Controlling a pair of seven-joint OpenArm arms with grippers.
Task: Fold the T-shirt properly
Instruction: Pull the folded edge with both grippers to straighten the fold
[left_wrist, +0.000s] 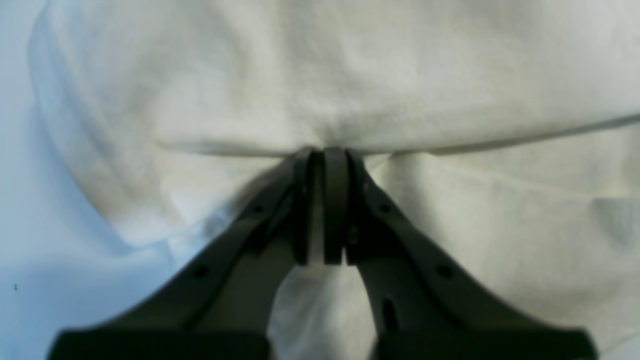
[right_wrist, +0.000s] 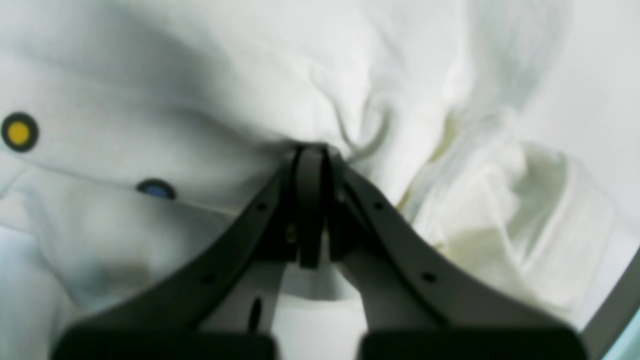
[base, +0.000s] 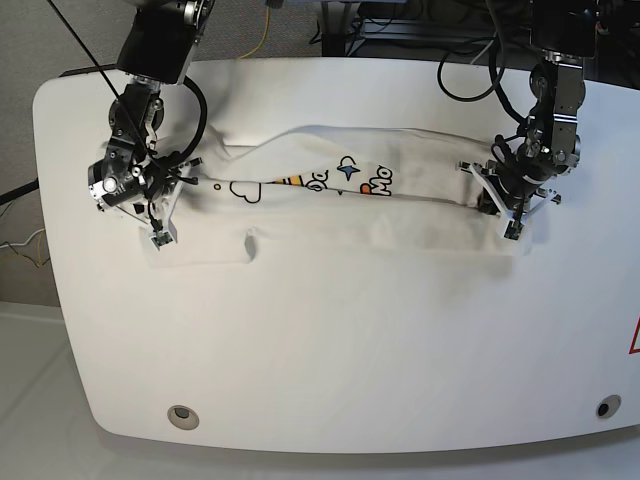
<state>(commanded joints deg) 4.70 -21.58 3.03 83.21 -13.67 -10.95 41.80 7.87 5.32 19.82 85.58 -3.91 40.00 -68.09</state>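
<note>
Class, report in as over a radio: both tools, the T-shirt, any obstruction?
Left tool shut on T-shirt edge. Right tool shut on cloth too. Shirt stretched between them across the table, partly folded, print showing. No obstruction seen.

T-shirt (base: 330, 215) print, base view: only fragments show along the fold, roughly "Mo" at the right end, rest of lettering too folded to read. Red triangle sign (base: 634, 340) at table (base: 330, 360) right edge, cut off, unreadable. Wrist views: no text.

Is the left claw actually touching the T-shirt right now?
Touching. In the left wrist view the left claw is shut on a fold of the T-shirt, cloth bunching at its tips.
</note>
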